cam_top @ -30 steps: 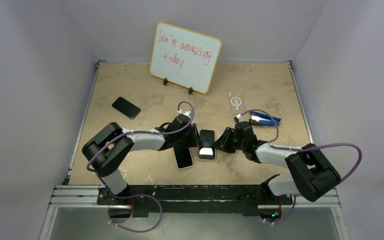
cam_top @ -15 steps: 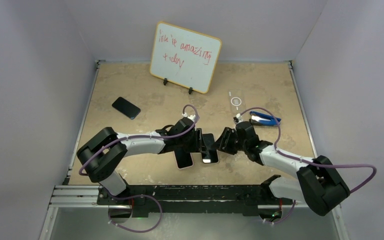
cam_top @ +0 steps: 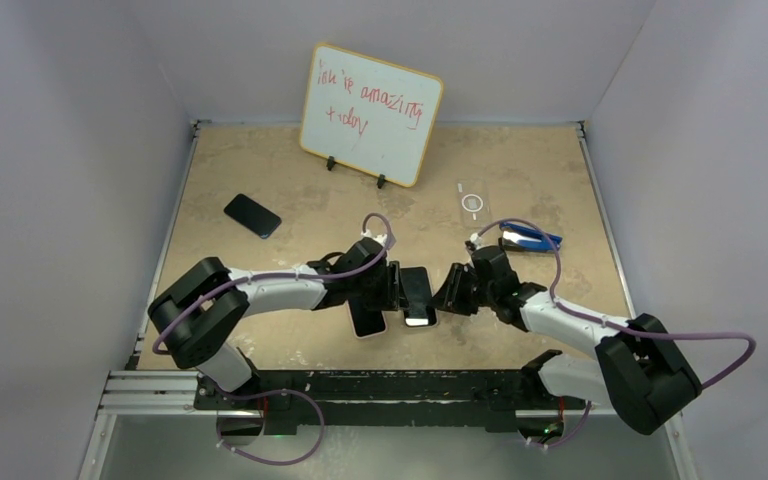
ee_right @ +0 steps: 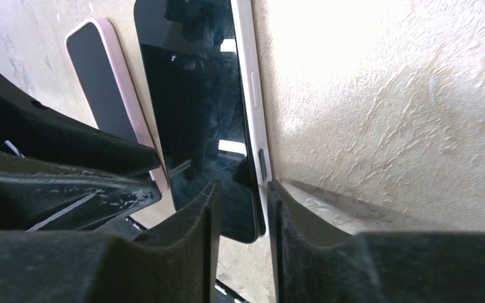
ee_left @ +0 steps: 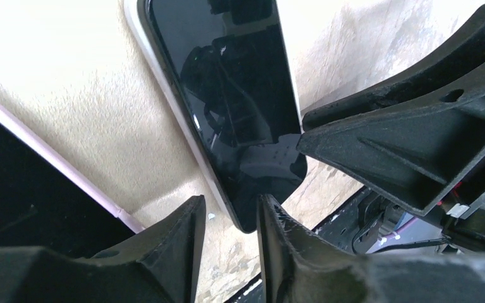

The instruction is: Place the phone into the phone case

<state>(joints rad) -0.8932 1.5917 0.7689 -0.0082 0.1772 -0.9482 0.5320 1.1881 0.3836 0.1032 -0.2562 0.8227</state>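
The phone, dark glass with a white rim, lies face up mid-table. The pink phone case lies just left of it, its near end showing below the left arm. My left gripper is at the phone's left edge and my right gripper at its right edge. In the left wrist view the phone's near corner sits in the gap of the open left gripper, one finger clear of its edge. In the right wrist view the open right gripper straddles the phone's side rim, with the case beyond.
A second dark phone lies at the left of the table. A whiteboard with red writing stands at the back. A blue tool and a small clear ring piece lie at the right rear.
The phone slid slightly right and toward the near edge, and its white lower end still shows. Both grippers followed it and now flank it closely; the left jaws widened.
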